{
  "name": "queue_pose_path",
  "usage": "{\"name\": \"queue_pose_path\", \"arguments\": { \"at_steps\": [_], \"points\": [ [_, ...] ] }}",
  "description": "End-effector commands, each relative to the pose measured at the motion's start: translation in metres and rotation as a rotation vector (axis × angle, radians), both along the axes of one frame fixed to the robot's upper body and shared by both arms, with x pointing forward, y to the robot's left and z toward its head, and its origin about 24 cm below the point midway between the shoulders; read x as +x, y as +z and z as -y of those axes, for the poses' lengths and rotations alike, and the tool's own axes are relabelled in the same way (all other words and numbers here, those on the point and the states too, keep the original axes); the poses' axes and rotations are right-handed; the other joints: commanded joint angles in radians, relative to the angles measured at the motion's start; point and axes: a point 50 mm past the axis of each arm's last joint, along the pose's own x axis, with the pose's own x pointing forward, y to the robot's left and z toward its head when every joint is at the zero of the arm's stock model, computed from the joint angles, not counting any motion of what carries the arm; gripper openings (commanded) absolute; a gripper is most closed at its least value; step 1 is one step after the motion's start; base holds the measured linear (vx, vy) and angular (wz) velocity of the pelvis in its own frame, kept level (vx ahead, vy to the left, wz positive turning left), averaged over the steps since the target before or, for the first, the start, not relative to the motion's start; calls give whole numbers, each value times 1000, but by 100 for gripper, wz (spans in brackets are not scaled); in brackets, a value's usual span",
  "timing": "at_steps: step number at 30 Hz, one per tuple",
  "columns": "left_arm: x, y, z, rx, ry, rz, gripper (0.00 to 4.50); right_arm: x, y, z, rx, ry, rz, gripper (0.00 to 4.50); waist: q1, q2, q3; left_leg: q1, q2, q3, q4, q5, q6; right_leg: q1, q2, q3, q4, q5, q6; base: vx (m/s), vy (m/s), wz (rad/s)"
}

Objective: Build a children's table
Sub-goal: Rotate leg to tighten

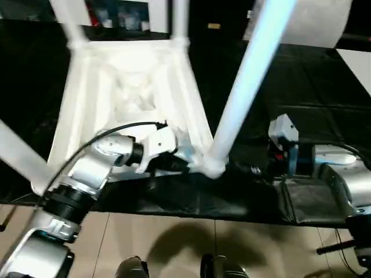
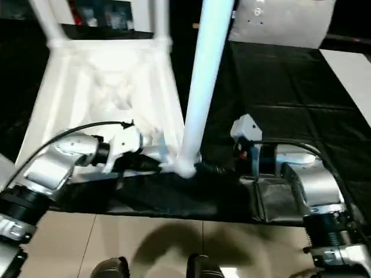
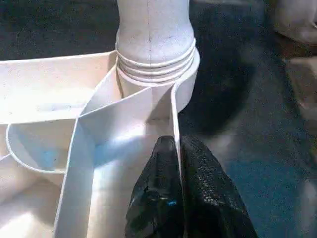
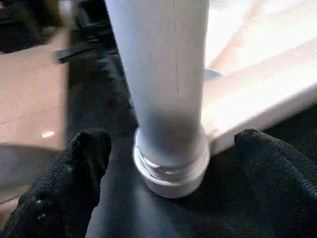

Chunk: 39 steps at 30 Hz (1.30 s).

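Closest to the camera are the robot's two silver arms, reaching out over the near edge of the black tabletop [image 1: 324,87].

The left end effector [image 3: 174,163] is squeezed shut on a thin white wall of the children's table [image 1: 130,87]. One black finger sits on each side of that wall, right by a round corner socket. In the left eye view the left end effector [image 1: 177,164] is at the near edge of the white table, close to that same corner.

The children's table lies upside down on the black tabletop, with its ribbed underside facing up. Its legs stick up into the air. The near leg [image 1: 252,75] stands in the corner socket [image 1: 213,167] closest to the robot, and it leans a bit.

The right end effector [image 4: 171,148] is open wide. Its two black fingers [image 4: 86,148] stand on both sides of the bottom of that leg [image 4: 161,74], and they do not touch it. It holds nothing.
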Motion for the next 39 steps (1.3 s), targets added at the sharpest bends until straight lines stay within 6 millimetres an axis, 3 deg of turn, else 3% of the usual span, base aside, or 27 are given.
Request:
{"name": "queue_pose_path", "arguments": {
  "at_steps": [1, 2, 3, 6, 7, 16, 24, 28, 30, 31, 32, 33, 35, 37, 38, 39],
  "points": [
    [-9, 0, 15, 31, -180, -30, 0, -3, 2, 1, 7, 87, -17, 406, -4, 1, -77, 15, 11, 18, -54, -105, 119, 67, -44, 26, -53, -47, -298, 0, 0, 0],
    [-9, 0, 15, 31, -180, -30, 0, -3, 2, 1, 7, 87, -17, 406, -3, 2, -78, 14, 11, 18, -53, -103, 117, 68, -45, 26, -51, -49, -299, 0, 0, 0],
    [-10, 0, 14, 42, -203, -31, 0, -4, 1, 1, 4, 114, -34, 394, -2, -6, -78, 13, 11, 18, -53, -98, 115, 69, -44, 25, -51, -46, -298, 0, 0, 0],
    [-11, 1, 14, 55, -247, -35, 0, -5, 0, -1, -3, 167, -62, 364, 1, -3, -79, 11, 12, 18, -52, -82, 114, 69, -45, 24, -47, -41, -297, 0, 0, 0],
    [-12, 2, 14, 61, -273, -32, 0, -6, -1, -4, 3, 203, -79, 359, 0, -9, -79, 9, 10, 19, -51, -83, 115, 70, -44, 23, -48, -44, -295, 0, 0, 0],
    [-12, 3, 16, 56, -302, -32, 0, -6, -5, -16, 53, 258, -100, 281, -1, -12, -81, 6, 10, 16, -51, -90, 102, 70, -48, 23, -49, -92, -279, 0, 0, 0],
    [-9, 2, 14, 23, -246, -50, 0, -11, -7, -21, 109, 246, -137, 218, -1, -11, -80, 6, 9, 17, -51, -76, 104, 70, -47, 23, -48, -76, -281, 0, 0, 0],
    [0, 3, 21, -54, -47, -55, 0, -11, -9, -36, 162, 93, -107, 207, -5, -12, -76, 5, 8, 15, -55, -101, 80, 68, -48, 23, -56, -139, -261, 0, 0, 0],
    [4, 2, 28, -95, 81, -42, 0, -6, -13, -45, 148, -59, -91, 206, -11, -8, -73, 2, 5, 12, -58, -122, 43, 67, -47, 23, -62, -219, -230, 0, 0, 0],
    [5, 1, 32, -116, 142, -38, 0, -2, -15, -48, 140, -137, -87, 204, -14, -9, -71, 0, 4, 12, -59, -123, 30, 66, -45, 23, -65, -235, -221, 0, 0, 0],
    [5, 1, 36, -141, 192, -46, 0, 2, -16, -52, 146, -226, -80, 204, -23, -11, -70, -2, 0, 9, -60, -148, 12, 66, -48, 21, -72, -307, -197, 0, 0, 0],
    [6, 0, 43, -167, 251, -48, 0, 7, -18, -55, 145, -325, -78, 202, -33, -15, -69, -11, -3, 5, -64, -150, -3, 70, -46, 19, -74, -357, -169, 0, 0, 0],
    [6, -2, 58, -204, 349, -51, 0, 13, -22, -60, 119, -504, -69, 198, -42, -15, -73, -6, -4, 6, -62, -153, 0, 65, -47, 20, -82, -380, -145, 0, 0, 0],
    [7, -3, 63, -213, 387, -45, 0, 15, -22, -63, 114, -556, -59, 197, -50, -15, -73, -6, -5, 9, -59, -139, 6, 61, -43, 22, -83, -346, -148, 0, 0, 0],
    [8, -3, 66, -218, 411, -40, 0, 16, -23, -64, 114, -587, -54, 197, -51, -16, -77, -6, -7, 8, -58, -125, 16, 65, -41, 22, -80, -311, -151, 0, 0, 0],
    [10, -2, 73, -248, 477, -37, 0, 19, -23, -67, 110, -671, -42, 197, -51, -14, -74, -3, -5, 12, -58, -124, 26, 59, -38, 23, -83, -285, -158, 0, 0, 0]
  ]
}}
